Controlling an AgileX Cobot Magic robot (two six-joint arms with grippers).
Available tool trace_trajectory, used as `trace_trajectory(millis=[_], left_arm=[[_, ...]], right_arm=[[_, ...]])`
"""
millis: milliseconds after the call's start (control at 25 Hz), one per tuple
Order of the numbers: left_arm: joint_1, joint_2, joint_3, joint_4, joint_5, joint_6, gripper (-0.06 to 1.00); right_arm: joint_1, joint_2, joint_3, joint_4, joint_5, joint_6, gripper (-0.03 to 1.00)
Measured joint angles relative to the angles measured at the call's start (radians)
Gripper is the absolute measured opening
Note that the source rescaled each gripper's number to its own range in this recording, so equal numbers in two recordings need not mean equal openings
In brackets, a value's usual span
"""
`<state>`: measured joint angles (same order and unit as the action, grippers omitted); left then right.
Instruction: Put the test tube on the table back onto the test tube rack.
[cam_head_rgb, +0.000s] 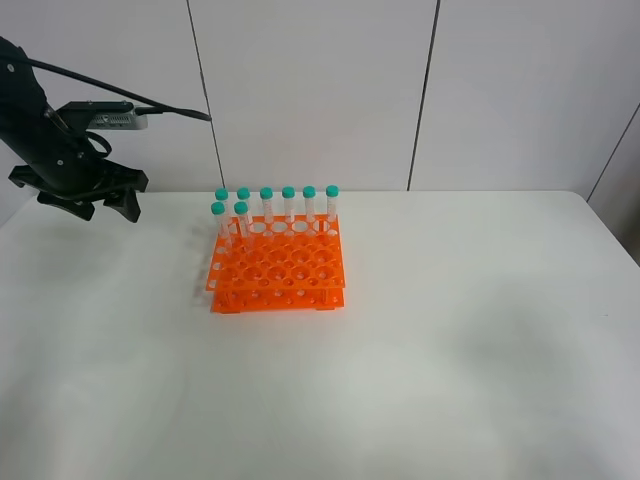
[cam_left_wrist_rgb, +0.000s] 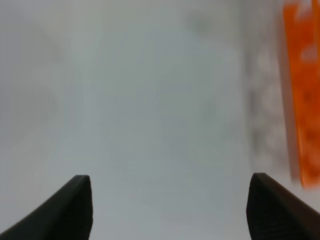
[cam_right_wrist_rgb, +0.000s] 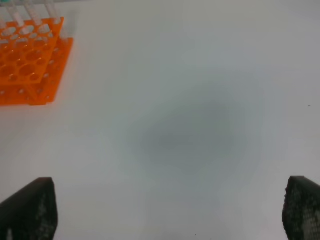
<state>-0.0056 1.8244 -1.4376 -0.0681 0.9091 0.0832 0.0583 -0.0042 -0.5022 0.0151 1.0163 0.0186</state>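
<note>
On inspection, the counter (cam_head_rgb: 450, 350) carried no loose tube in any view. Eight teal-capped tubes stood in the test tube rack (cam_head_rgb: 278, 272): six in the back row and two in the next row forward, at the rack's left end. The test tube (cam_head_rgb: 218, 222) named in the task could not be told apart from the other seven (cam_head_rgb: 288, 205); in my judgement it was one of the two in the forward row nearest the left arm, though this is inference only.

The placement therefore appeared complete. What remained, as far as the pictures showed, was for the arm to clear away; no tube needed collecting.

Orientation: every tube stood upright, long axis vertical, cap uppermost and tapered tip down through the rack's holes. None leaned noticeably.

The left gripper (cam_head_rgb: 92, 203) hung above the counter, well apart from the rack on its left side, jaws partly open with nothing between them; the left wrist view showed only bare counter between the jaw tips and a blurred orange edge of the rack to one side. The right gripper (cam_right_wrist_rgb: 170, 210) was outside the exterior view; its wrist view showed the jaws fully spread over bare counter, empty, with the rack near one corner of the picture.
</note>
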Motion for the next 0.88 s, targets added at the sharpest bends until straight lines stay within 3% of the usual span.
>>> trace_trajectory(millis=[160, 280, 400, 520, 880], left_arm=[[0.0, -0.013, -0.033, 0.0, 0.201, -0.023, 0.7], [0.0, -0.034, -0.029, 0.006, 0.282, -0.027, 0.87], [0.0, -0.076, 0.013, 0.042, 0.295, -0.031, 0.96], [0.0, -0.124, 0.069, 0.051, 0.297, -0.034, 0.98], [0.0, -0.54, 0.445, 0.054, 0.302, -0.034, 1.0]], right_arm=[[0.0, 0.0, 0.0, 0.0, 0.0, 0.0, 0.97], [0.0, 0.0, 0.0, 0.0, 0.0, 0.0, 0.97], [0.0, 0.0, 0.0, 0.0, 0.0, 0.0, 0.97], [0.0, 0.0, 0.0, 0.0, 0.0, 0.0, 0.97], [0.0, 0.0, 0.0, 0.0, 0.0, 0.0, 0.97]])
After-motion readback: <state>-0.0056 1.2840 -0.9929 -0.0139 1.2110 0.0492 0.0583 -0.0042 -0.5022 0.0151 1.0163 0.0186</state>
